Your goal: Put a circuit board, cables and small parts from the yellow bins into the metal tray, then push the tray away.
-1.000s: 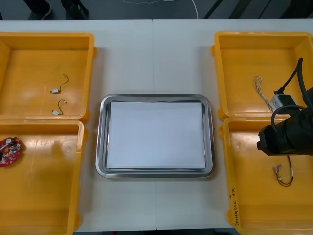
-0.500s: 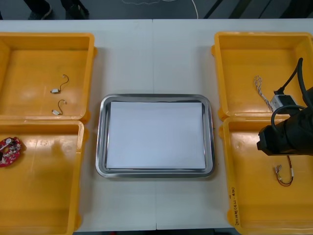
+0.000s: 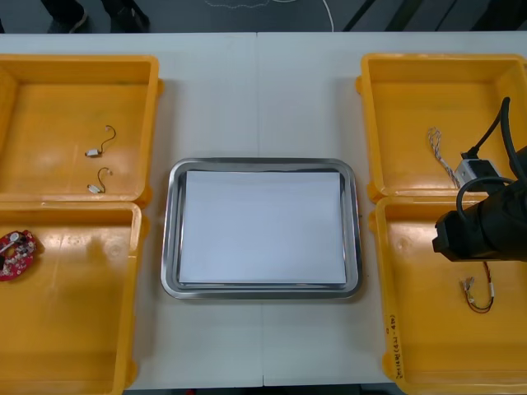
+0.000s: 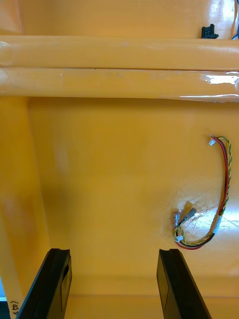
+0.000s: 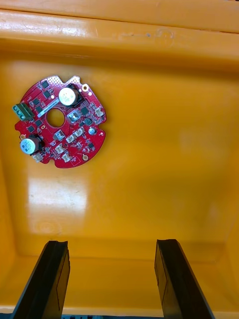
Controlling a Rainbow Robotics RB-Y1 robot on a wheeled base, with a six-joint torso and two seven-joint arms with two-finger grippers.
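A round red circuit board (image 3: 16, 254) lies in the near-left yellow bin (image 3: 78, 329). In the left wrist view my left gripper (image 5: 113, 284) hangs open above that bin's floor, with the board (image 5: 59, 122) ahead of it and off to one finger's side, untouched. My right arm (image 3: 482, 230) hovers over the near-right bin (image 3: 424, 329). The right gripper (image 4: 114, 289) is open and holds nothing. The red and yellow cable (image 4: 220, 219) lies just beyond one finger; it is also in the front view (image 3: 479, 295). The metal tray (image 3: 169, 230), white inside, holds nothing.
The far-left bin (image 3: 78, 62) holds two small metal parts (image 3: 97, 151) with thin black leads. A twisted blue and white cable (image 3: 440, 156) lies in the far-right bin (image 3: 445, 62). Bare table stretches beyond the tray.
The circuit board has not shifted at the left edge. The right arm, the cables and the tray have stayed put.
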